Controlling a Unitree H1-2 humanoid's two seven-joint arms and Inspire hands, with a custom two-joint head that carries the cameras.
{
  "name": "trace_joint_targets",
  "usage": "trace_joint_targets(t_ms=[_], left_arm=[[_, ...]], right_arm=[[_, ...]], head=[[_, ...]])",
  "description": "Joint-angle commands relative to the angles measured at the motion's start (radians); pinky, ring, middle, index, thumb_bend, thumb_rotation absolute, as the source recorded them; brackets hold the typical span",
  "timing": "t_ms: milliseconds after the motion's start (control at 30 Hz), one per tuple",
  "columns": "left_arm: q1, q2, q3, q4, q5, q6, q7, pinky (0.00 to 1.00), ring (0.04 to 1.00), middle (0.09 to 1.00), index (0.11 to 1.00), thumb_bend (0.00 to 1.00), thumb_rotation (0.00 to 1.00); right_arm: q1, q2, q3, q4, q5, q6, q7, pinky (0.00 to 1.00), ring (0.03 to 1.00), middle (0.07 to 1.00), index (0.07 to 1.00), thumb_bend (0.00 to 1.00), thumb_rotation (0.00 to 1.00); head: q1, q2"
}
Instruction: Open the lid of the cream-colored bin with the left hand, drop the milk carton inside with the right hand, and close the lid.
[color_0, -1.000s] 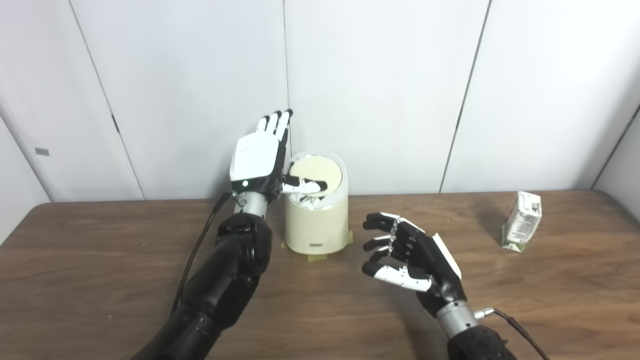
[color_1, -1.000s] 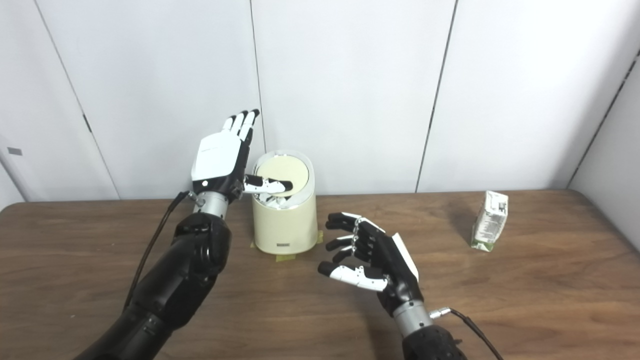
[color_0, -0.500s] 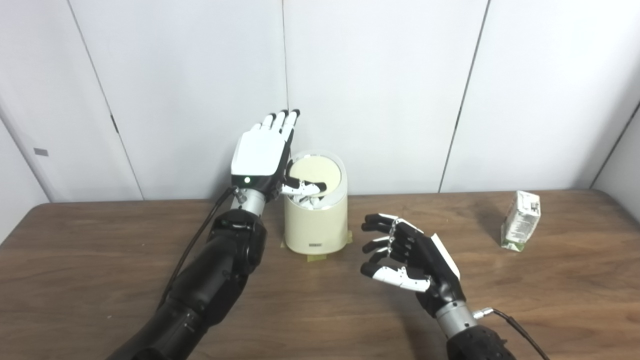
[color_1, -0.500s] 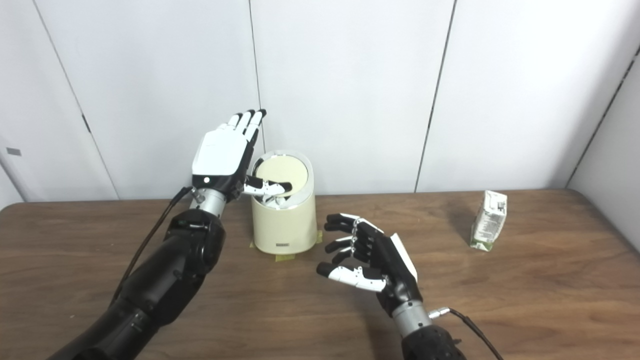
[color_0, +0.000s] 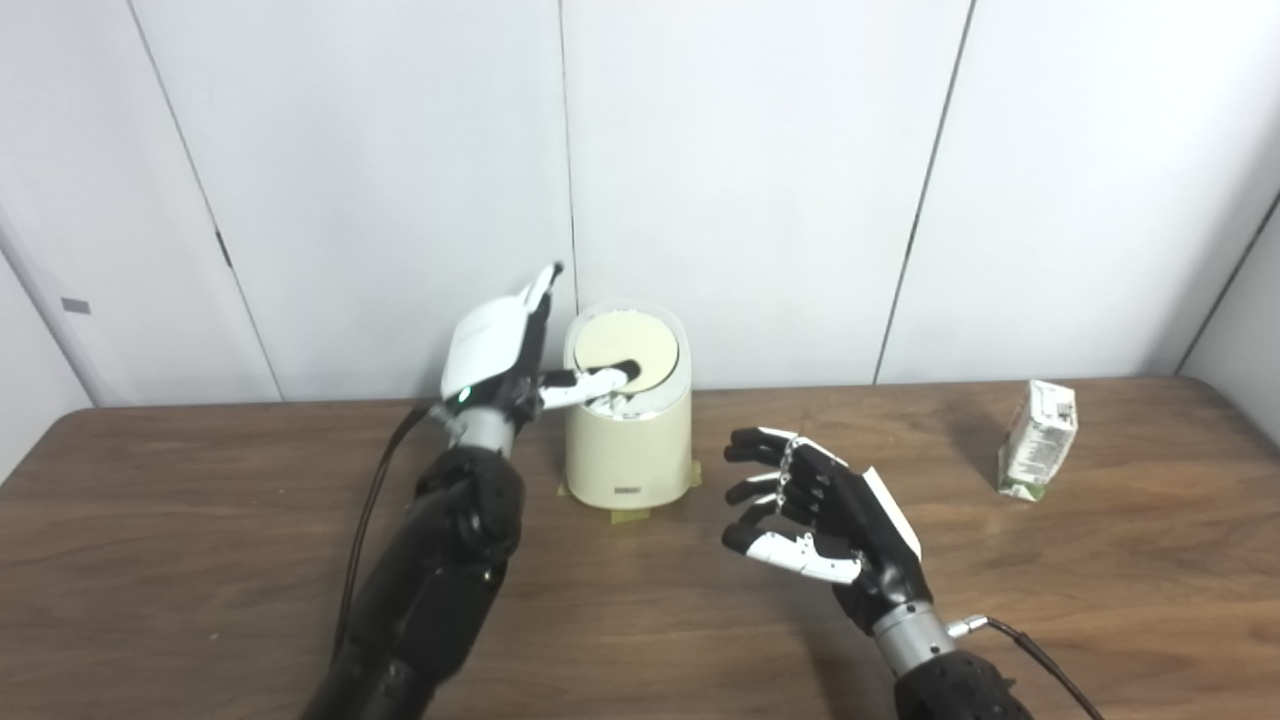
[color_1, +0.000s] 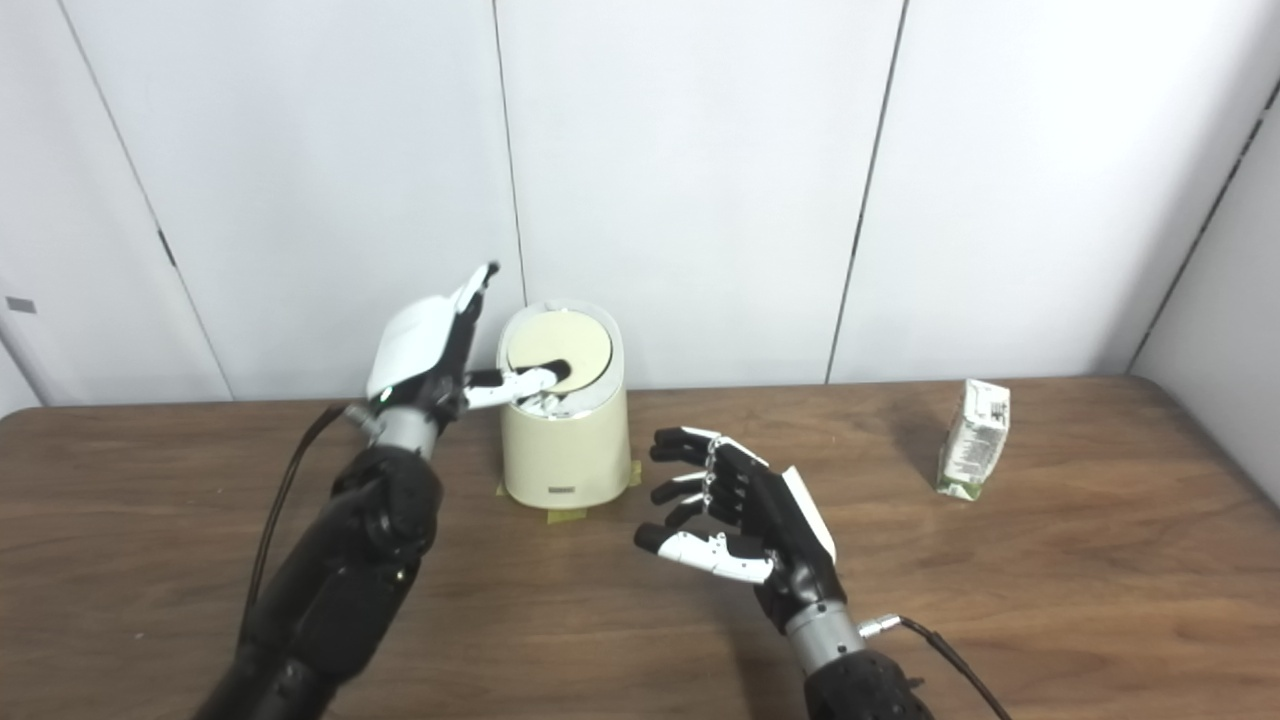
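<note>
The cream-colored bin (color_0: 628, 440) stands on the wooden table near the back wall, taped down at its base. Its round lid (color_0: 622, 347) is shut, with white reflections in the shiny rim at its front edge. My left hand (color_0: 500, 350) is open beside the bin's left side, fingers pointing up, thumb lying across the lid's front. My right hand (color_0: 815, 520) hovers open and empty over the table, right of the bin. The milk carton (color_0: 1040, 440) stands alone at the far right, well away from both hands.
White wall panels run close behind the bin. A cable trails from each forearm. The table's (color_0: 200, 560) brown surface stretches left of the left arm and between the right hand and the carton.
My left hand has tilted and dropped lower beside the bin, its thumb now slightly further left on the lid. The left arm dropped a little. My right hand and the carton have not moved.
</note>
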Motion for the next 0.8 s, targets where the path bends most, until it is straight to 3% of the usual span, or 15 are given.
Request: trace_joint_targets(t_ms=[0, 133, 300, 500, 667, 767], left_arm=[[-0.052, 0.009, 0.035, -0.069, -0.068, -0.090, 0.010, 0.81, 0.929, 0.965, 0.984, 0.78, 0.48], [0.006, 0.008, 0.088, -0.144, -0.166, -0.136, -0.008, 0.81, 0.919, 0.941, 0.963, 0.78, 0.46], [0.126, 0.023, 0.135, -0.262, -0.269, -0.134, -0.059, 0.76, 0.868, 0.885, 0.916, 0.76, 0.45], [0.280, 0.103, 0.117, -0.322, -0.272, -0.234, -0.122, 0.65, 0.755, 0.804, 0.826, 0.73, 0.37], [0.400, 0.121, 0.126, -0.359, -0.341, -0.307, -0.160, 0.57, 0.694, 0.751, 0.781, 0.73, 0.29], [0.459, 0.132, 0.129, -0.376, -0.325, -0.345, -0.157, 0.58, 0.675, 0.738, 0.780, 0.72, 0.31]], right_arm=[[-0.037, -0.004, 0.001, -0.017, -0.003, -0.030, 0.004, 0.44, 0.570, 0.712, 0.709, 0.66, 0.27], [-0.038, -0.003, 0.001, -0.018, 0.006, -0.029, 0.009, 0.43, 0.560, 0.689, 0.694, 0.65, 0.24], [-0.040, -0.002, -0.004, -0.012, 0.015, -0.036, 0.013, 0.42, 0.550, 0.669, 0.683, 0.63, 0.21], [-0.040, -0.008, -0.009, -0.007, 0.007, -0.044, 0.012, 0.41, 0.545, 0.665, 0.679, 0.63, 0.20], [-0.044, -0.008, -0.025, 0.009, 0.018, -0.068, 0.007, 0.42, 0.545, 0.668, 0.693, 0.67, 0.22], [-0.039, -0.001, -0.040, 0.002, 0.037, -0.081, 0.004, 0.42, 0.551, 0.686, 0.738, 0.69, 0.19]], head=[[0.001, 0.000], [0.003, -0.001], [0.009, -0.001], [0.014, 0.000], [0.017, -0.003], [0.012, -0.006]])
